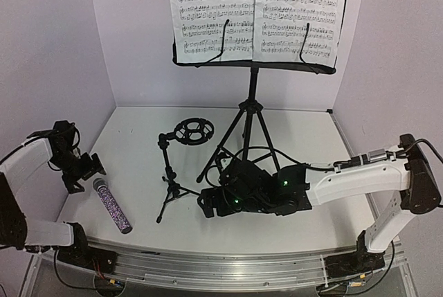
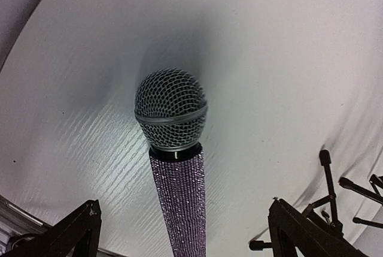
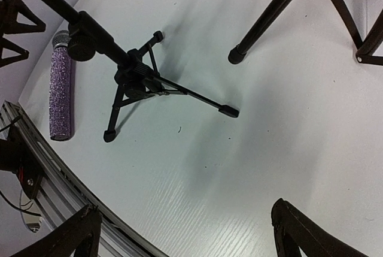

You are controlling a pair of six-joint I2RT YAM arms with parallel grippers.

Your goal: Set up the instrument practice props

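The purple glitter microphone lies flat on the table at the near left, its silver mesh head pointing away. My left gripper hovers over its head end, open, with its fingers well apart on either side of the handle and not touching it. The small black tripod mic stand stands upright mid-table with a ring mount on top. My right gripper is open and empty just right of that stand. The tall music stand holds white sheet-music pages at the back.
The music stand's tripod legs spread over the table's centre, close behind my right gripper. A metal rail runs along the table's near edge. White walls close in the left, back and right sides.
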